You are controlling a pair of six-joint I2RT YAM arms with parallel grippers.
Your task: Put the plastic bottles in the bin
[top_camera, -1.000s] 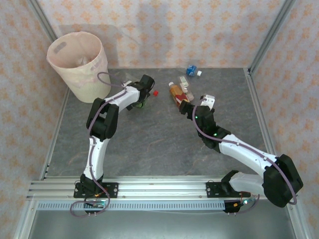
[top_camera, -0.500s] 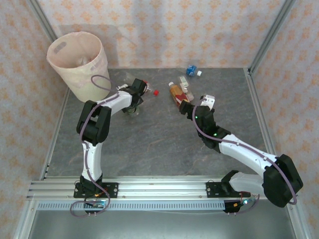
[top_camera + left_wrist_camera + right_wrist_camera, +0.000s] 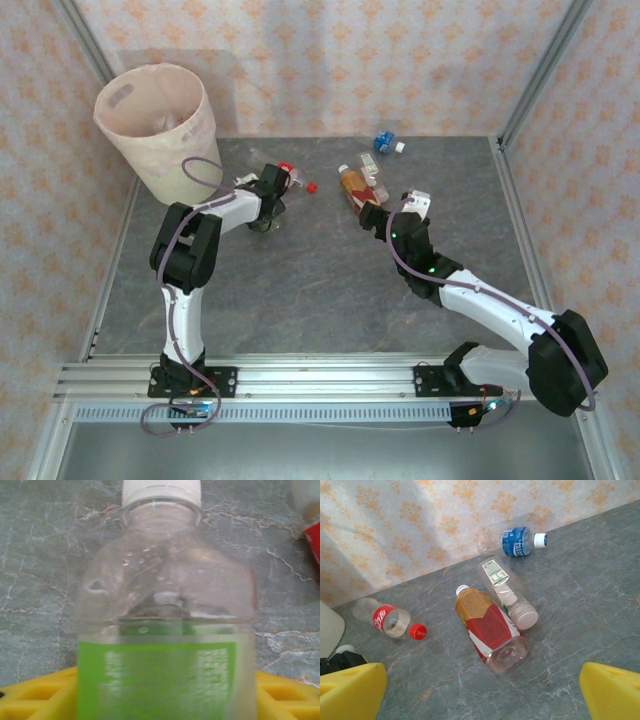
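A clear bottle with a green label point(image 3: 165, 645) and white cap stands between my left gripper's point(image 3: 167, 695) yellow fingers point(image 3: 40, 695), which are closing in on both its sides. From above, that gripper point(image 3: 266, 205) sits low on the table right of the cream-pink bin point(image 3: 155, 125). My right gripper point(image 3: 482, 695) hangs open, just short of a red-and-orange labelled bottle point(image 3: 490, 627) lying beside a clear white-capped bottle point(image 3: 507, 592). A blue-labelled bottle point(image 3: 520, 542) lies by the back wall. A crushed red-labelled bottle point(image 3: 387, 620) lies to the left.
A red cap point(image 3: 418, 631) point(image 3: 312, 186) sits on the crushed bottle's neck, between the two grippers. Patterned walls and metal frame posts close the table on three sides. Bare grey tabletop point(image 3: 320, 280) stretches in front of both arms.
My left gripper has swung left and down toward the bin side and is closing its fingers around the green-labelled bottle. The right arm has held still.
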